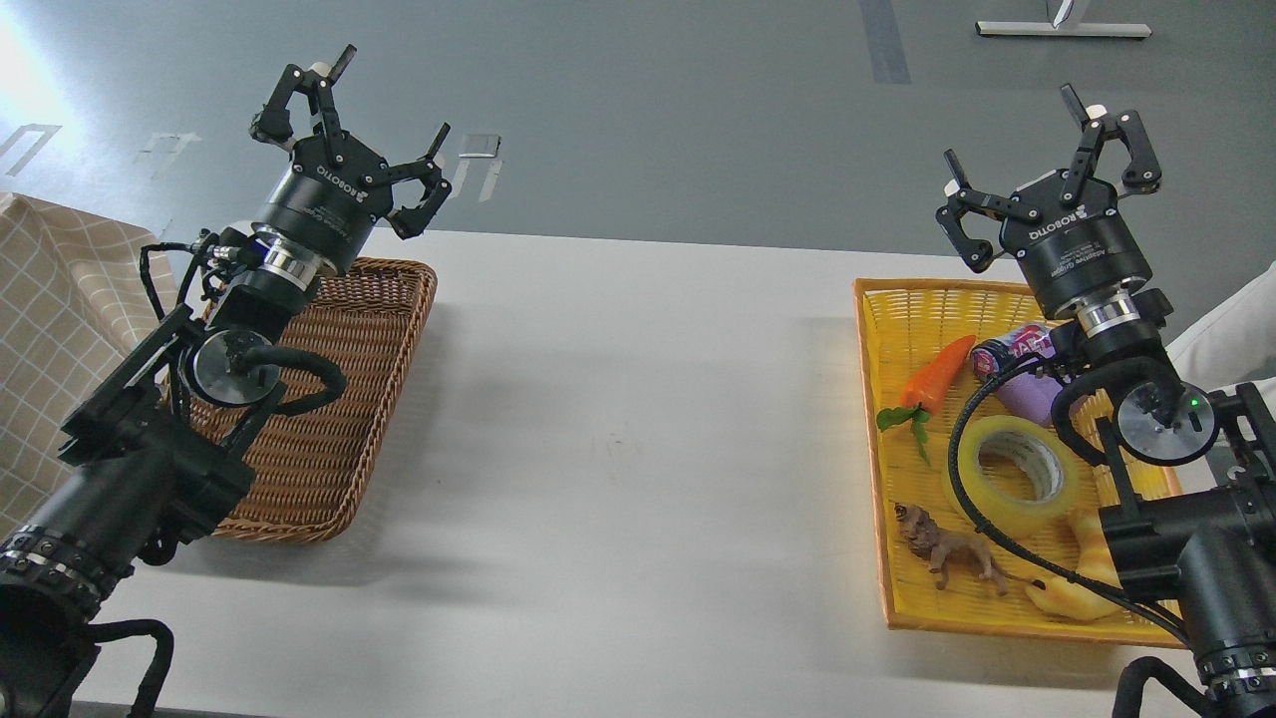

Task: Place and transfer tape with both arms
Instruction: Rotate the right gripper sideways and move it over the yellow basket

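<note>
One tape (1015, 475) lay in the yellow basket (902, 608) at right, among one carrot (937, 374) and one lion (945, 548). Both grippers, left (349, 140) and right (1047, 160), were spread wide, empty, above two baskets.

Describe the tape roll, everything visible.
The tape is a wide roll of translucent yellow packing tape with a grey-white printed core. It lies in the yellow basket, hole facing up, slightly tilted. A black cable crosses in front of its left edge. Neither gripper touches it.
</note>
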You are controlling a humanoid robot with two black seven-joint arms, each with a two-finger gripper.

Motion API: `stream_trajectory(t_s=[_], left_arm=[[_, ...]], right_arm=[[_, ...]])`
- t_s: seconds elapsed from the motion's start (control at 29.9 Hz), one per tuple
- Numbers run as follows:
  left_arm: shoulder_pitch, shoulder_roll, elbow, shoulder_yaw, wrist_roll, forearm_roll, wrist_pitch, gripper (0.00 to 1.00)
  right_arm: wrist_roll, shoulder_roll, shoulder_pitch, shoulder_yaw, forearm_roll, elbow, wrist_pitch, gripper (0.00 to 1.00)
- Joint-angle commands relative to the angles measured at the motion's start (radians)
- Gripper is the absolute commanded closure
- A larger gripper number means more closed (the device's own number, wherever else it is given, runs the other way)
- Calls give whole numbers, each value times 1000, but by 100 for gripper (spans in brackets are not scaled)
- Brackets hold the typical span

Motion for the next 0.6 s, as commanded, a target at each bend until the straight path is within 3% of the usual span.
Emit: stream_trajectory(t_s=[0.0,0.57], left_arm=[[-1,0,0,0,0,0,0,2],[-3,3,0,-1,-1,0,0,2]], right_arm=[[0,-35,-2,-1,-2,1,0,0],[2,-105,34,-103,-50,4,0,0]])
